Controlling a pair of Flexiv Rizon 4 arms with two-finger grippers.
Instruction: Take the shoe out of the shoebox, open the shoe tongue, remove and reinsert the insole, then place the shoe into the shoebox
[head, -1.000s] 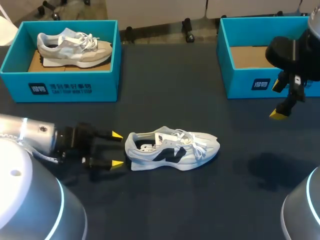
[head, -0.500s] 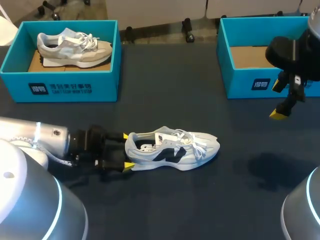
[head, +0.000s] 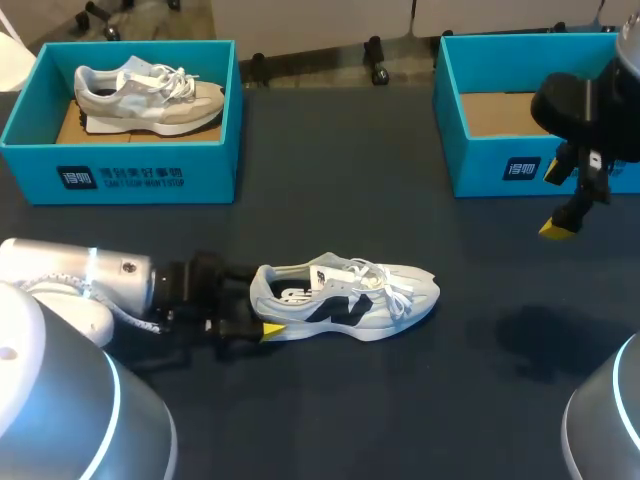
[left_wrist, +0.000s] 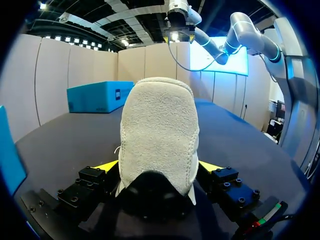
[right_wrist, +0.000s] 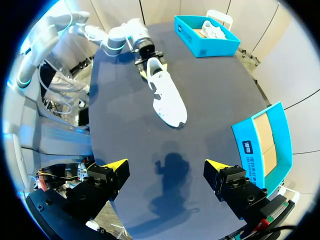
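Shoe (head: 345, 300) sits mid-frame on the worktop (head: 330, 180), out of its box (head: 480, 170) at upper right. Left jaws are spread either side of the heel, not squeezing yet, probably lining up to steady it. Right jaws hang wide open and empty by the box.

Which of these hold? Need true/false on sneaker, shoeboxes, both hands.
1. The white sneaker lies on the table, outside both shoeboxes. True.
2. The right hand holds the white sneaker. False: it is open and empty, over bare table.
3. The left shoebox is empty. False: a grey sneaker lies in it.
4. The left hand is at the white sneaker's heel. True.
5. The right shoebox holds a shoe. False: only its cardboard floor shows.
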